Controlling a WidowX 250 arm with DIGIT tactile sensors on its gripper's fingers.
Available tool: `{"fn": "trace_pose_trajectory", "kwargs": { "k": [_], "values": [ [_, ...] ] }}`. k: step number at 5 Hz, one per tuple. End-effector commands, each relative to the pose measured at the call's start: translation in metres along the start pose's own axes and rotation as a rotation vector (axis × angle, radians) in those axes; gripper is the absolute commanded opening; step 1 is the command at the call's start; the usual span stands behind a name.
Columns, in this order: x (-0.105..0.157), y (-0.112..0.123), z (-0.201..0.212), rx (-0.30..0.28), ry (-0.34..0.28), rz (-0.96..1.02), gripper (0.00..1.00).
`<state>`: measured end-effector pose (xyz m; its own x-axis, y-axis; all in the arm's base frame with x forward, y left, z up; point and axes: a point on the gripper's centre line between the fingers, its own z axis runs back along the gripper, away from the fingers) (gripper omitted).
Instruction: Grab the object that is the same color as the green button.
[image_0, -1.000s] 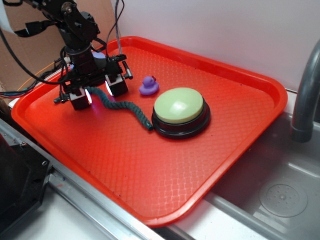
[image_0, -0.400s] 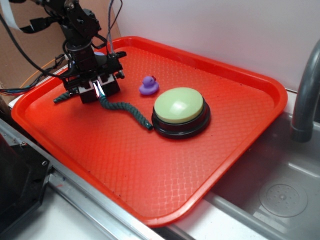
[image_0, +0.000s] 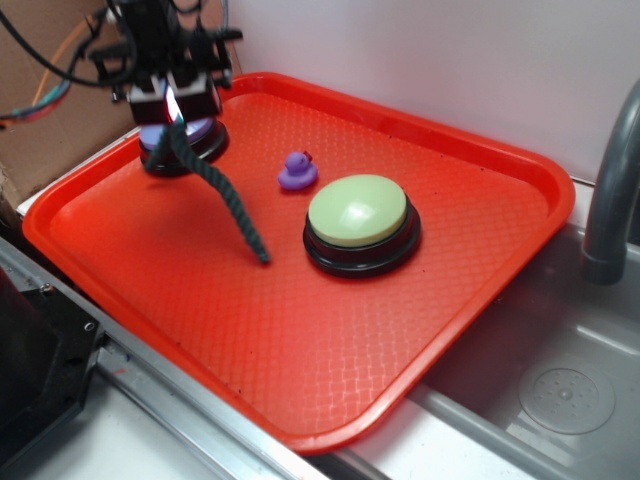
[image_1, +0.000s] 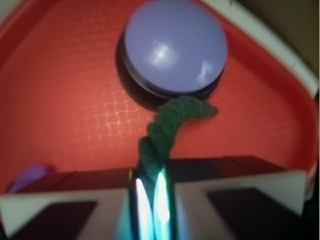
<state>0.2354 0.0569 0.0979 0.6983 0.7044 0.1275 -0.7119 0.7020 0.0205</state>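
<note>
We see a red tray (image_0: 330, 380) filling most of the exterior view, next to a steel sink (image_0: 560, 400) at right. Largest item on it is the green button (image_0: 358, 212), right of centre, pale dome on black base. The purple button (image_0: 185, 140) sits at the tray's back-left corner; in the wrist view (image_1: 175, 47) it lies just beyond the fingers. The gripper (image_0: 172, 103) is raised above that purple button, fingers pinched tight on the rope (image_0: 222, 195) partway along; the wrist view shows the rope (image_1: 167, 127) squeezed between the two pads, with no gap left. The rope hangs down at a slant from the gripper, its longer end low over the tray left of the green button; we can't tell if the tip touches. The duck (image_0: 297, 172) stands between the two buttons, apart from both.
</note>
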Motion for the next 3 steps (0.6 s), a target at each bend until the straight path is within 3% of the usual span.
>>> {"fn": "trace_pose_trajectory", "kwargs": {
  "k": [1, 2, 3],
  "values": [
    [-0.011, -0.01, 0.09, -0.134, -0.034, -0.378, 0.0],
    [-0.02, -0.001, 0.104, -0.218, -0.029, -0.403, 0.0],
    [-0.026, -0.005, 0.097, -0.151, -0.011, -0.553, 0.0]
  ]
}}
